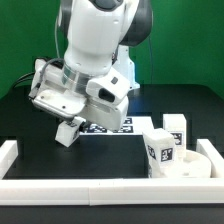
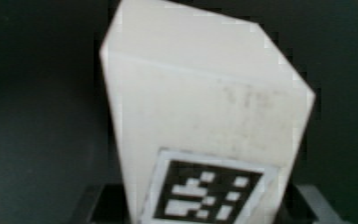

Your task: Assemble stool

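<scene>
My jaws [image 1: 68, 131] grip a leg [image 2: 202, 120] above the counter [image 1: 30, 110]; next I must set it down here, away from the seat [image 1: 190, 163] by the corner rails [image 1: 100, 186].

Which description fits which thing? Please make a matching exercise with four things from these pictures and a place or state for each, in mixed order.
Things:
1. held leg
2. seat
3. marker board
4. front rail

Descriptions:
A. flat on the table, under the arm
B. long, along the near edge in the exterior view
C. tilted, clamped between the jaws
D. round, at the exterior view's right

Pairs: 1-C, 2-D, 3-A, 4-B
</scene>
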Robot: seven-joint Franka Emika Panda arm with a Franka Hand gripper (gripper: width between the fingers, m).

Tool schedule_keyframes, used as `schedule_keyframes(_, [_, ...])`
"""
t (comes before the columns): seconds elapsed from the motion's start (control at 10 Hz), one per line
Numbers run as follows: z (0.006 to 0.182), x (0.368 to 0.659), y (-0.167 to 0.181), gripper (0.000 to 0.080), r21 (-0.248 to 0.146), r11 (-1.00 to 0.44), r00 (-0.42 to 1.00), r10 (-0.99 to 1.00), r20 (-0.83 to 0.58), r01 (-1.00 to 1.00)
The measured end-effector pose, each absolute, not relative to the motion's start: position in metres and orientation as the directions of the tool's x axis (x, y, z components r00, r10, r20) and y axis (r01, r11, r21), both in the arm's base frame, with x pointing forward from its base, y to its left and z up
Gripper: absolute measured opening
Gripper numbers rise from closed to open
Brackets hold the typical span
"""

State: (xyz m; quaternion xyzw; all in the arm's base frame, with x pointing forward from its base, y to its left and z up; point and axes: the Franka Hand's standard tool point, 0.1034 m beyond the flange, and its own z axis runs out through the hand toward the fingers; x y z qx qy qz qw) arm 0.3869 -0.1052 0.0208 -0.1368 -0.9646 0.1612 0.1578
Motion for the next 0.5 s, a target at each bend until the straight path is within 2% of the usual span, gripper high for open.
schedule_keyframes(0.2, [0.021,0.387,-0.107,0.033,-0.358,0.905,-0.908,0.333,0.255,0.231])
schedule_keyframes(0.3, [0.022,0.388,-0.109,0.0528,-0.359,0.902,-0.906,0.341,0.25,0.241])
schedule_keyframes(0.4, [0.033,0.393,-0.12,0.0612,-0.337,0.917,-0.92,0.305,0.247,0.214])
schedule_keyframes(0.5, [0.045,0.4,-0.125,0.0638,-0.342,0.898,-0.91,0.359,0.205,0.277])
